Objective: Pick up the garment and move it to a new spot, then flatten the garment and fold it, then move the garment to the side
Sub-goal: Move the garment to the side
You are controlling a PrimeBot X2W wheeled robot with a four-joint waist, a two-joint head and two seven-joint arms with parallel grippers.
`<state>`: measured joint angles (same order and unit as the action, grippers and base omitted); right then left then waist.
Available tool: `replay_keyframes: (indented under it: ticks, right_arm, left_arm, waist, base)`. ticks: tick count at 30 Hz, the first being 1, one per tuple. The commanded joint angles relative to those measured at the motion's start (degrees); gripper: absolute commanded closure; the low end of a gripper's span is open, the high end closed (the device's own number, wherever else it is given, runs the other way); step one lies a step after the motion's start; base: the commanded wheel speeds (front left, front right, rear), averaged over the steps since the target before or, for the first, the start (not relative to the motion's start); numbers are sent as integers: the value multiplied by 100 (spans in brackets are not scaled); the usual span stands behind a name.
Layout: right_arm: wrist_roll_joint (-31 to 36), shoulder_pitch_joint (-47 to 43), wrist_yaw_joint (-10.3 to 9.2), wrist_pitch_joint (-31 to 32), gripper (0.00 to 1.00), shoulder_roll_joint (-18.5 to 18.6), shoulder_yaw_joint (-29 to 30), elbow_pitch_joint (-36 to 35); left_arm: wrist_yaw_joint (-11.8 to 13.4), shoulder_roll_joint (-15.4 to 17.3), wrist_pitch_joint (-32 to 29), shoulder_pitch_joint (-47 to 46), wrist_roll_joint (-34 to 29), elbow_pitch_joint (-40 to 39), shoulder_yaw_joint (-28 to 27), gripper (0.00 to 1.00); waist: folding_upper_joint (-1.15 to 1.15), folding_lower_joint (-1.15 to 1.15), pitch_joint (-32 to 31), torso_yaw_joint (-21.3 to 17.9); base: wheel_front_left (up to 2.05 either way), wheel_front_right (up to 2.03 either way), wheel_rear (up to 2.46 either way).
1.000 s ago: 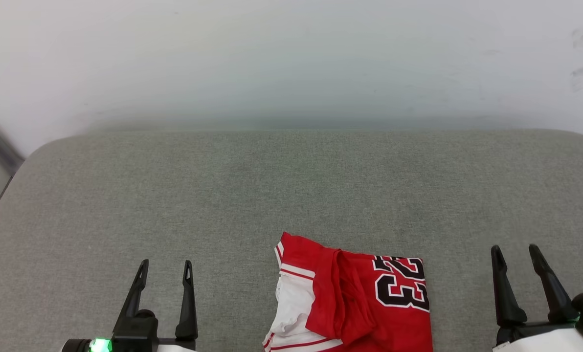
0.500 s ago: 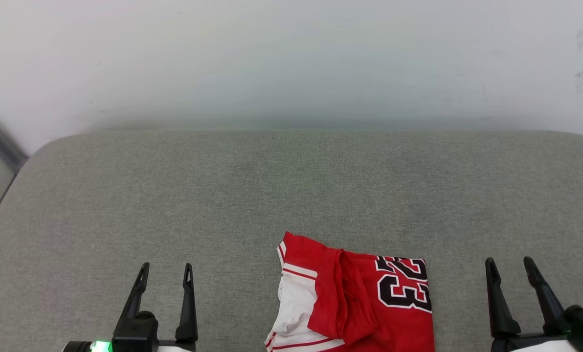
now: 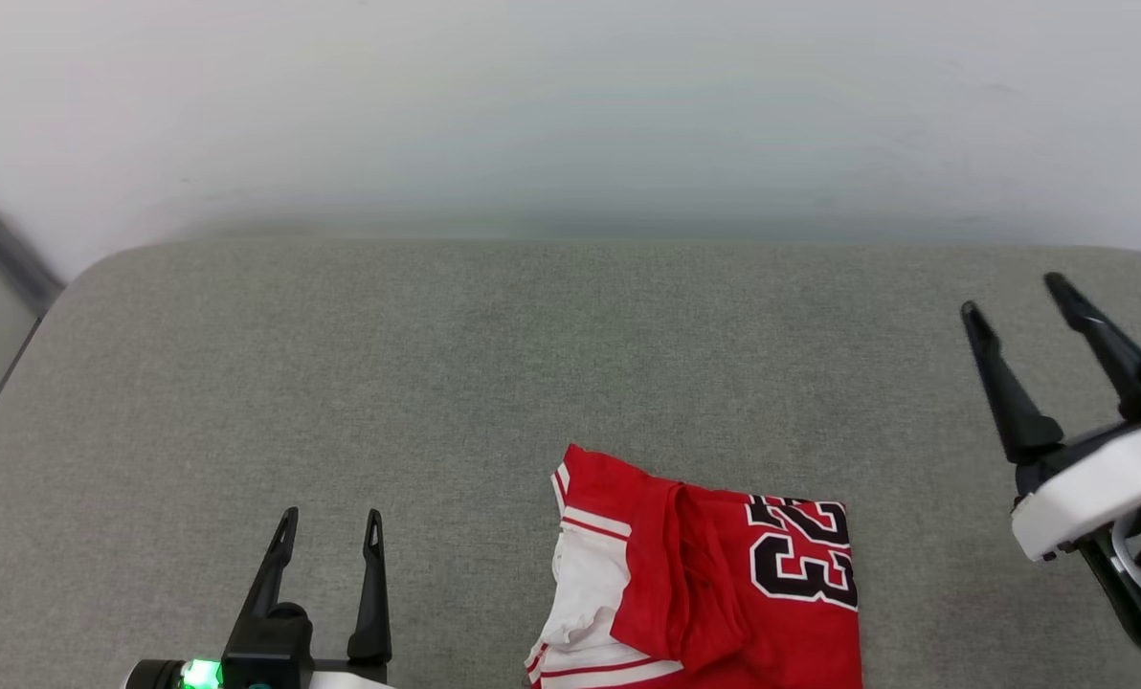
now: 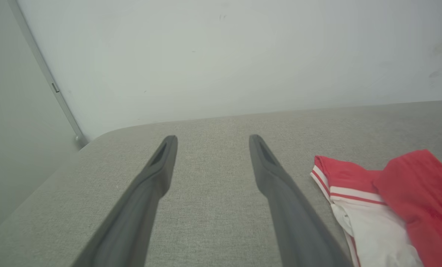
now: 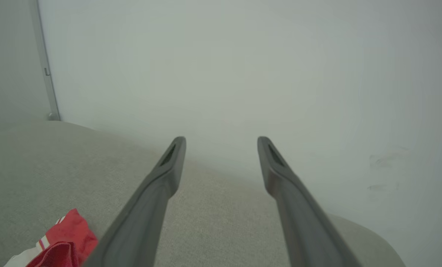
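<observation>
Garment point(image 3: 724, 584) at near edge of grey pad point(image 3: 436, 383), wide room twd wall point(image 3: 570, 115).

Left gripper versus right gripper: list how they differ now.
In the head view the left gripper sits low at lower left; the right gripper stands much higher at the right edge.
The left gripper points nearly straight up; the right gripper leans leftward.
The left gripper is on the white-sleeve side of the garment; the right gripper on its "23" side.
Shared: jaws open, empty, clear of the garment.

Grey fabric surface point(image 3: 494, 364), white wall point(image 3: 570, 105)
</observation>
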<state>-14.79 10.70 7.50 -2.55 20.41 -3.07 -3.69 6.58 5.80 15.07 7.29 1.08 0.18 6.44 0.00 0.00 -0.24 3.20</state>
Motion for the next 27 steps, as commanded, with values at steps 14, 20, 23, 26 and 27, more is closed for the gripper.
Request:
replay_keyframes:
  ticks: [14,20,23,26,27]
  right_arm:
    - [-3282,224,-2,5028,0,1143,-856,304]
    - [-3875,13,-2,5608,0,912,-683,714]
    - [-3966,40,-2,5658,0,732,-666,950]
    - [-4030,135,-1,5679,0,541,-693,1184]
    - [-4043,151,-2,5700,0,489,-747,1266]
  left_arm:
    - [-88,-73,13,-418,-23,-32,39,0]
    - [-142,-118,13,-669,-25,-46,94,0]
    - [-149,-137,13,-788,-31,-31,114,0]
    - [-178,-149,13,-903,-42,-4,142,0]
    - [-185,-157,13,-933,-37,4,149,0]
  waist:
    - [0,0,571,297]
    - [0,0,934,522]
    - [0,0,1127,620]
    - [0,0,1295,715]
    - [0,0,1347,742]
  base:
    - [0,0,0]
    - [0,0,0]
    - [0,0,0]
    - [0,0,0]
    - [0,0,0]
